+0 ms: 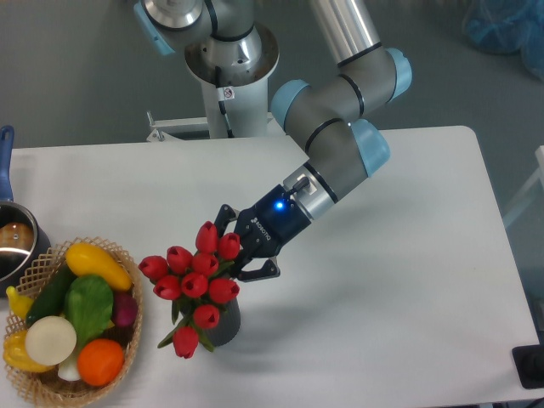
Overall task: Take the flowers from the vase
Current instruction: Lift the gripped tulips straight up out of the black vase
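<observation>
One bunch of flowers (194, 280) in the vase (223, 321), jaws (240, 252) clamped on flowers.

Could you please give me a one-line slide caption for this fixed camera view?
UR5e gripper reaches into red tulip flowers standing in the grey vase.

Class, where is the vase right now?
The vase stands low and left of centre, under the flowers, right of the wicker basket.
</observation>
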Controlling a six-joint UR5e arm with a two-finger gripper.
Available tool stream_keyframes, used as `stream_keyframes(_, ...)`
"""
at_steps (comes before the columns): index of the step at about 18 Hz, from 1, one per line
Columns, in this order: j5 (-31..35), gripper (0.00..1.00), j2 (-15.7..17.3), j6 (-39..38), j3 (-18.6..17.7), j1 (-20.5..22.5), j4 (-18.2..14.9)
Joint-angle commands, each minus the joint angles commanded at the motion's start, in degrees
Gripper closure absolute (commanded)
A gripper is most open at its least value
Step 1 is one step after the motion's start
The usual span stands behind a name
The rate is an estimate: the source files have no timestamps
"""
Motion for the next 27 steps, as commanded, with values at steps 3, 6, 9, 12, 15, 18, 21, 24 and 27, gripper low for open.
stream_keyframes(3,0.0,0.68,1.6,-1.7,0.1,0.6,0.0)
stream_keyframes(6,-0.3,0.68,2.9,-3.3,0.3,1.0,0.0)
stream_keyframes(9,-1.7,0.68,4.5,-5.1,0.4,0.9,0.0)
stream_keyframes(12,-3.3,0.68,5.7,-5.7,0.2,0.7,-0.1)
stream_keyframes(15,-4.9,0.68,6.2,-5.8,0.4,0.8,-0.2)
stream_keyframes(18,-5.4,0.68,6.9,-5.9,1.0,1.1,-0.2)
stream_keyframes(21,-6.3,0.68,7.3,-8.3,2.3,1.5,-0.2)
stream_keyframes(24,-6.4,0.68,7.3,-8.7,3.1,2.1,-0.2)
stream_keyframes(27,-8.1,0.68,7.7,-9.6,3.9,3.1,-0.2)
